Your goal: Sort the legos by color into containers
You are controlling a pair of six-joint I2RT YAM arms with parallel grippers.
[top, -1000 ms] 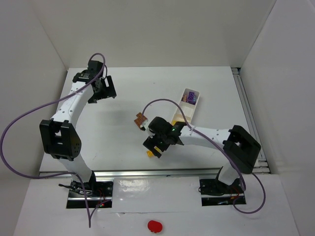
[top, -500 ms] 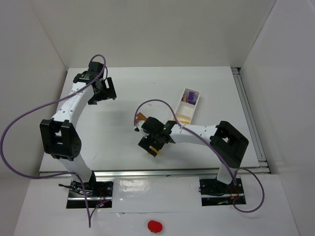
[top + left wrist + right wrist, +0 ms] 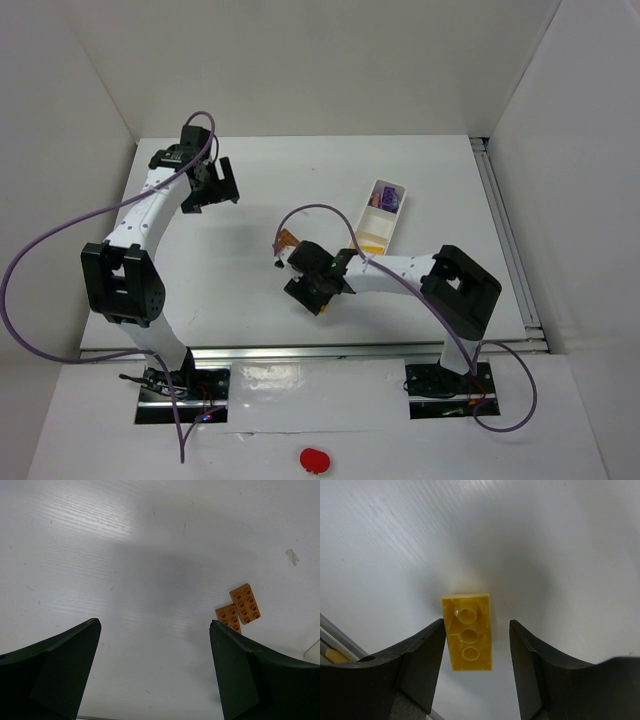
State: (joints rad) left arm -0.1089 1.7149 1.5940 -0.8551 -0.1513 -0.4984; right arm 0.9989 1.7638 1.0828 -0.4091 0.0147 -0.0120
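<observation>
A yellow lego (image 3: 468, 639) lies upside down on the white table between the fingers of my right gripper (image 3: 476, 635). The jaws are open: the left finger is against the brick and the right finger stands off it. From above, the right gripper (image 3: 318, 290) covers most of that brick. Two orange-brown legos (image 3: 245, 603) lie side by side ahead of the open, empty left gripper (image 3: 155, 630), which hangs at the far left (image 3: 207, 185). The white tray (image 3: 377, 222) holds purple legos (image 3: 390, 200) in its far section and yellow (image 3: 372, 243) in its near one.
The orange-brown pair (image 3: 285, 240) lies just beyond the right gripper, under its purple cable. A red blob (image 3: 314, 459) sits off the table in front of the arm bases. White walls enclose the table on three sides.
My right gripper has shifted a little left and settled over the yellow lego, and its jaws have narrowed around it. The left arm has not moved.
</observation>
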